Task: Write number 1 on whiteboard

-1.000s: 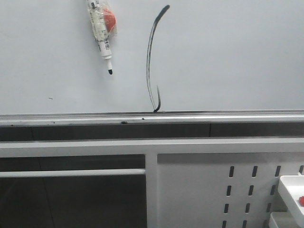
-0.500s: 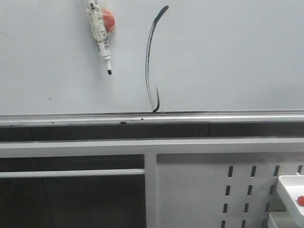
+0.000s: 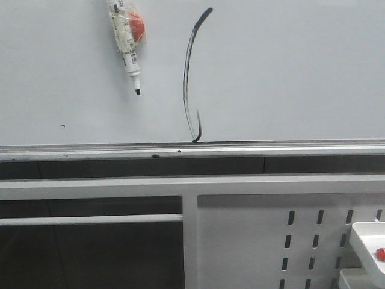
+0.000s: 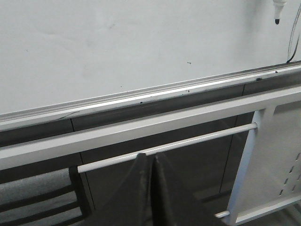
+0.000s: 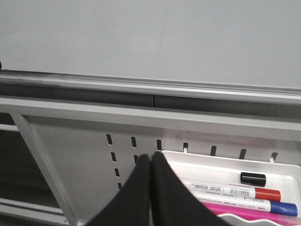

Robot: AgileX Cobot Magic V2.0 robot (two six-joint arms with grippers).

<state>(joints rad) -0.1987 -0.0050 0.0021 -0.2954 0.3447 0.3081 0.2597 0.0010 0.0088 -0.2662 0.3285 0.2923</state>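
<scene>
The whiteboard (image 3: 289, 72) fills the upper front view, with its silver rail (image 3: 271, 149) below. On it stands the number 1 (image 3: 186, 78), a thin black curved stroke with a small hook at the rail. An uncapped white marker (image 3: 126, 42) hangs tip-down against the board left of the stroke, an orange piece (image 3: 138, 25) behind it. No gripper shows in the front view. My left gripper (image 4: 151, 156) is shut and empty, low before a white bar under the whiteboard (image 4: 117, 47). My right gripper (image 5: 151, 157) is shut and empty beside a marker tray (image 5: 202, 159).
The white tray holds a red-capped marker (image 5: 235, 191), a blue-capped one (image 5: 254, 205), a pink one (image 5: 244, 214) and a loose black cap (image 5: 253, 178). A white slotted metal panel (image 3: 252, 241) and a frame bar (image 3: 90, 220) sit below the rail.
The front view has drifted a few pixels to the left. The stroke, the marker and the board look the same.
</scene>
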